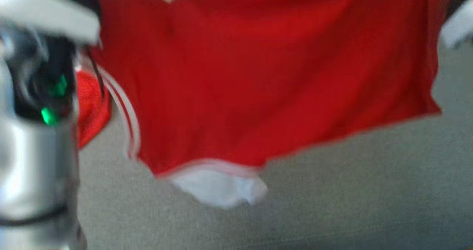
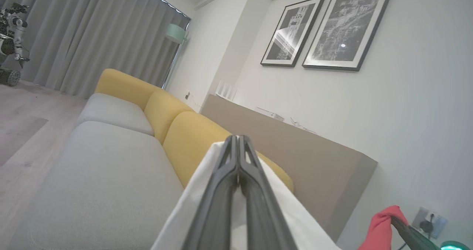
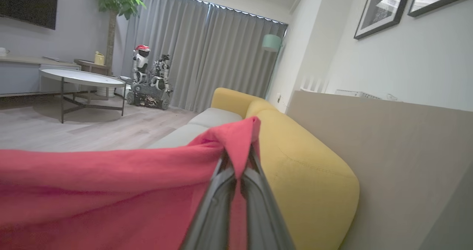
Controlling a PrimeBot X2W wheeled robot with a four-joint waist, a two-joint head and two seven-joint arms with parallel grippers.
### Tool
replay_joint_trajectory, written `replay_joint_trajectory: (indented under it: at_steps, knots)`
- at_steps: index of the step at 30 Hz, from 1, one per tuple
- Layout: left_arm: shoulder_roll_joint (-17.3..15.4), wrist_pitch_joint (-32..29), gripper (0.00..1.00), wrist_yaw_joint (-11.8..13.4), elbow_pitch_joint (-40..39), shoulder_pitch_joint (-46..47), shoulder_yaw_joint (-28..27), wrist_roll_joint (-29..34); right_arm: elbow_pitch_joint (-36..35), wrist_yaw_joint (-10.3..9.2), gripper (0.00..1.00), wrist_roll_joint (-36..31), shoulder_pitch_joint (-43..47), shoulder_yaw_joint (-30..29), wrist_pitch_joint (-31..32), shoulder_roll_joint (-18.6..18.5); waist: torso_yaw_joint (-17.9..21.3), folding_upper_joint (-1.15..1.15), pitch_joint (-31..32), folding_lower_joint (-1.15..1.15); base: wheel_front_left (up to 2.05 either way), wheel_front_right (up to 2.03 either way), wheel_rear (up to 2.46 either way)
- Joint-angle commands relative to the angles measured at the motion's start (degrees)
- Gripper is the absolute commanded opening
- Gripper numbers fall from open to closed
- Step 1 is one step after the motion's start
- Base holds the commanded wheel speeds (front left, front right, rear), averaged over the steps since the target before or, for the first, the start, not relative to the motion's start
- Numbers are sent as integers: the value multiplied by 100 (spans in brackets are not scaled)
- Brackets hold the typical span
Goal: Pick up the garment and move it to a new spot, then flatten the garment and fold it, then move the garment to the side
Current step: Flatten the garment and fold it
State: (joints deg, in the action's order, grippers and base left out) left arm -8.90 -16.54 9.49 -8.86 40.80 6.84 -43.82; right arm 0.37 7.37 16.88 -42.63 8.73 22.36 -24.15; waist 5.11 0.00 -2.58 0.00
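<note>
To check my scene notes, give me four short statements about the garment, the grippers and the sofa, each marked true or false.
1. The left gripper is shut on white cloth of the garment. True.
2. The right gripper is open, clear of the garment. False: it is shut on red cloth.
3. The garment is blue. False: it is red with white trim.
4. The sofa has yellow backrests. True.

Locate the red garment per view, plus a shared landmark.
Head view: garment spans upper centre, white edge lowest.
Left wrist view: white part in left end effector, bottom centre; red corner lower right.
Right wrist view: red cloth lower left, in right end effector.
Landmark: yellow sofa, both wrist views.
</note>
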Motion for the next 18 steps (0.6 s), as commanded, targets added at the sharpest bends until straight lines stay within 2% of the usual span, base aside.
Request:
replay_joint_trajectory:
  at_steps: [1, 6, 12, 18]
  knots:
    - [-234, -23, 0, -49, -8, 574, -185, 66, -16, 12, 0, 69, -476, 64, 0, 10, 23, 0, -589, 0, 0, 0, 0]
    - [-330, 404, 0, -320, 1297, 2118, -172, 351, 1229, 12, 0, -92, -2057, 186, -465, 191, -29, 0, -1408, 0, 0, 0, 0]
    - [-263, 1479, 0, -600, 2960, 3759, -276, 629, 2922, 12, 0, -717, -3788, -60, -1766, 519, -194, 0, -1959, 0, 0, 0, 0]
    - [-123, 2156, 0, -866, 4030, 4447, -313, 621, 4318, 12, 0, -1042, -4522, -688, -2950, 788, -353, 0, -2215, 0, 0, 0, 0]
